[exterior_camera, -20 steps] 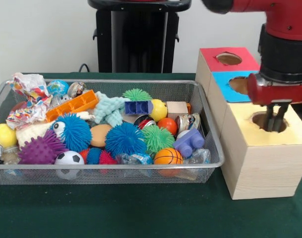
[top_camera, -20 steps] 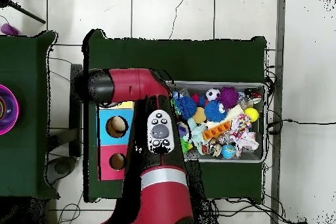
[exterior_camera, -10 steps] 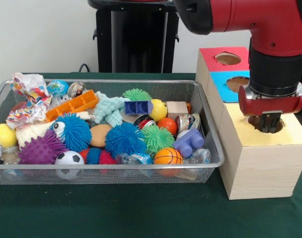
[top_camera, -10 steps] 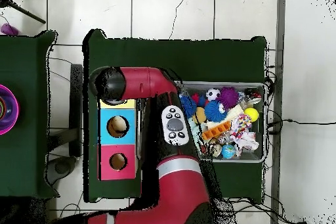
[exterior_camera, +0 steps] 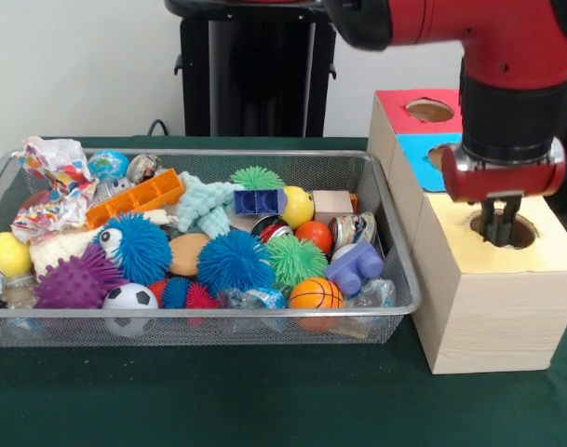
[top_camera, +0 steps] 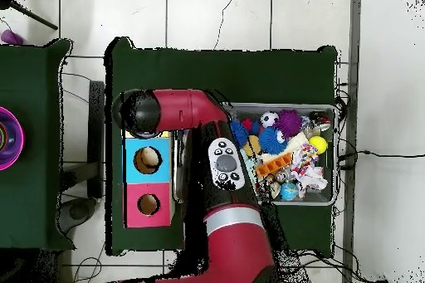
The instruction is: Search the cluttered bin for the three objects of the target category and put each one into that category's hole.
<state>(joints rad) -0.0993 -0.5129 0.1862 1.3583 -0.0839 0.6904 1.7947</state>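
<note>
The wire mesh bin (exterior_camera: 395,265) is full of toys. Two crumpled wads of printed paper lie at its left end, one at the back corner (exterior_camera: 55,158) and one just in front of it (exterior_camera: 46,212). A third wad does not show. My gripper (exterior_camera: 499,223) hangs over the hole (exterior_camera: 520,230) of the yellow-topped box (exterior_camera: 553,244). Its fingertips (exterior_camera: 489,223) reach the hole's mouth, closed, with nothing between them. In the overhead view the arm (top_camera: 178,109) covers the gripper and most of the yellow box. The bin (top_camera: 334,155) and the wads (top_camera: 311,173) show to its right.
The blue-topped box (exterior_camera: 418,149) and the red-topped box (exterior_camera: 395,101) stand in a row behind the yellow one, right beside the bin's right wall. Spiky rubber balls, a soccer ball, an orange ball, a mint fuzzy toy (exterior_camera: 207,205) and blocks fill the bin.
My gripper was already over the yellow box's hole, dipped into it, and has now risen a little. The things in the bin have not moved.
</note>
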